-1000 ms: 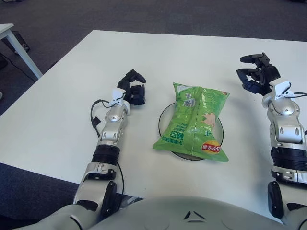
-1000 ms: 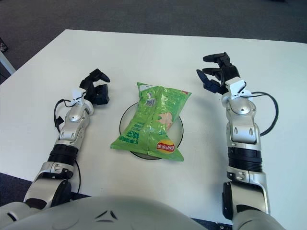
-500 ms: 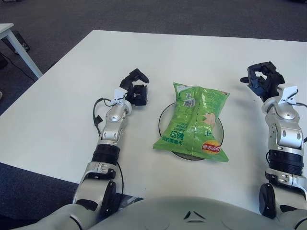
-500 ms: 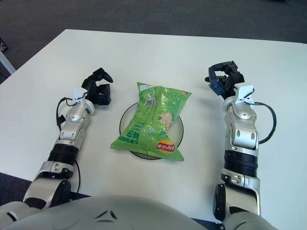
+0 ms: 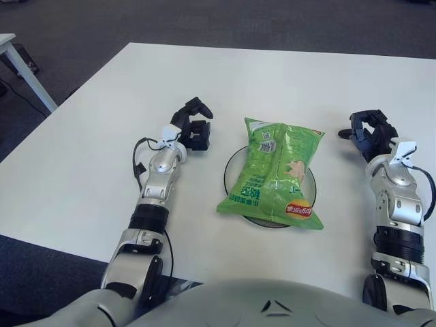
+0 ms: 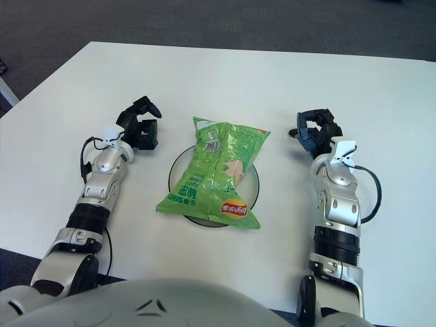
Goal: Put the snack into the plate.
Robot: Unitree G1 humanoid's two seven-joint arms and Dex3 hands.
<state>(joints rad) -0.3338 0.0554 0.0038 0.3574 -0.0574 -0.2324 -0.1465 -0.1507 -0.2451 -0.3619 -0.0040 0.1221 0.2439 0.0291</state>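
Lying across the middle of the frame, a green snack bag [image 5: 274, 174] rests on a round plate [image 5: 235, 165], which sits on a white table [image 5: 82, 157]. The bag covers most of the plate, and its lower end, bearing a red and yellow logo, hangs past the plate's rim toward the bottom of the frame. Left of the plate, the left hand [image 5: 191, 129] shows with its dark fingers curled and holding nothing. Right of the plate, well apart from the bag, the right hand [image 6: 315, 131] is likewise curled and empty. Both silver forearms run down toward the bottom edge of the frame.
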